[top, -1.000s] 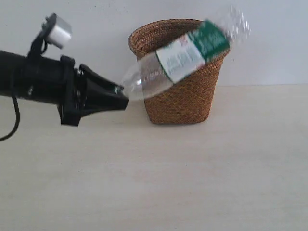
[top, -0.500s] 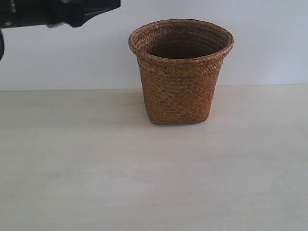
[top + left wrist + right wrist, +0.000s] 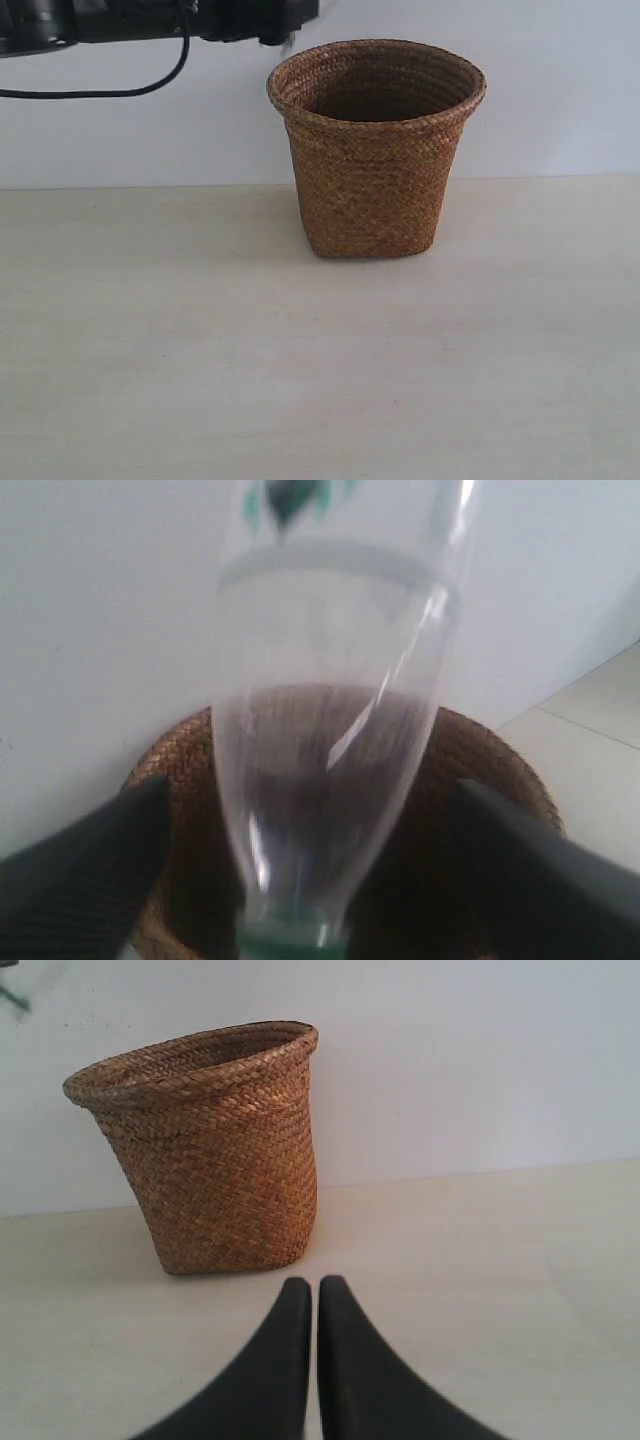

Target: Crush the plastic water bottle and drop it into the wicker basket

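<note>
Wicker basket (image 3: pixel 375 160) is noted upright on the pale worktop (image 3: pixel 300 380), close before a plain white wall (image 3: pixel 560 90), its flared rim uppermost and its inside dark. The left arm (image 3: pixel 150 18) is seen in the exterior view higher than the basket's rim and just to its left, black, with a thin cable (image 3: pixel 120 93) looped beneath it. The plastic water bottle (image 3: pixel 330 730) is recorded mainly in the left wrist view: it is placed over the basket's mouth, green cap nearest the camera, clear body blurred, with the edge of the green-and-white label at its far end. The left pincer (image 3: pixel 310 800) is found released, its two dark fingers (image 3: pixel 80 880) spread wide to either side of the bottle. A gap is seen between one finger and the clear wall; on the other side, contact cannot be told. The basket's woven rim is seen behind and around the bottle in that view. The right pincer (image 3: pixel 308 1285) is found clenched, its fingers pressed almost together with only a thin slit between them. It is held well above the worktop, in front of the basket and well apart from it
</note>
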You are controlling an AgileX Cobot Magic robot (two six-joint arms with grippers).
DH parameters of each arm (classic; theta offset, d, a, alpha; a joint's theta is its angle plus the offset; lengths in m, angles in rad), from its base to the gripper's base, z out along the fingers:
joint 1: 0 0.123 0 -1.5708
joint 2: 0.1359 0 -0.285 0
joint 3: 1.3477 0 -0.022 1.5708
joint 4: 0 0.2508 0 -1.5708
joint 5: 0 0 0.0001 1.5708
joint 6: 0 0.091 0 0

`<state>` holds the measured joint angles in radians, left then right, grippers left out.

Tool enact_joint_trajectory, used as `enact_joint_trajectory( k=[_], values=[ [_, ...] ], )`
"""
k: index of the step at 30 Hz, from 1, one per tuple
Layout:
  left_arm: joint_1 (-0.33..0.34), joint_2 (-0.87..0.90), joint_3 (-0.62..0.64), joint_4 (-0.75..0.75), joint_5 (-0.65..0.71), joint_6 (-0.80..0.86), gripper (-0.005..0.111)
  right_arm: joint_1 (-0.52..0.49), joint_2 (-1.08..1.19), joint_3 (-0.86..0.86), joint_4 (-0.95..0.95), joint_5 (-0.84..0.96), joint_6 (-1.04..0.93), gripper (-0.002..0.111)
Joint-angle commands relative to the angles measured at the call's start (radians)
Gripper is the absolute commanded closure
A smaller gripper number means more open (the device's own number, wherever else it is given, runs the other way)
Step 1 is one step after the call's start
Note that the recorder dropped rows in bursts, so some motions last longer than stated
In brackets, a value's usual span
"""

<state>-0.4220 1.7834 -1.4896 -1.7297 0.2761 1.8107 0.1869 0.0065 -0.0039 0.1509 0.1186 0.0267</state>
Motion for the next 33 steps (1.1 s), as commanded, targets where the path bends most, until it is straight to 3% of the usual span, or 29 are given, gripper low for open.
enact_joint_trajectory(
  k=[1, 5, 8, 11, 13, 17, 27, 33],
  values=[
    [-0.009, 0.036, -0.025, -0.015, -0.051, -0.015, 0.0, -0.005, -0.007, 0.004, 0.0, 0.0, -0.002, 0.108],
    [-0.009, 0.003, -0.017, -0.015, -0.105, -0.028, 0.009, -0.005, -0.007, 0.004, 0.0, 0.0, -0.002, 0.108],
    [-0.007, -0.045, 0.006, -0.015, -0.11, -0.074, 0.03, -0.005, -0.007, 0.004, 0.0, 0.0, -0.002, 0.108],
    [-0.007, -0.106, 0.052, -0.015, -0.11, -0.09, 0.067, -0.005, -0.007, 0.004, 0.0, 0.0, -0.002, 0.108],
    [-0.004, -0.154, 0.098, -0.015, -0.117, -0.09, 0.099, -0.005, -0.007, 0.004, 0.0, -0.011, -0.002, 0.108],
    [0.038, -0.241, 0.204, -0.015, -0.104, -0.093, 0.102, -0.005, -0.007, 0.004, 0.0, -0.011, -0.002, 0.108],
    [0.338, -0.473, 0.531, -0.015, 0.003, -0.161, 0.103, -0.005, -0.007, 0.004, 0.0, -0.011, -0.002, 0.108],
    [0.451, -0.63, 0.659, -0.015, 0.006, -0.262, 0.103, -0.005, -0.007, 0.004, 0.0, -0.011, -0.002, 0.108]
  ],
)
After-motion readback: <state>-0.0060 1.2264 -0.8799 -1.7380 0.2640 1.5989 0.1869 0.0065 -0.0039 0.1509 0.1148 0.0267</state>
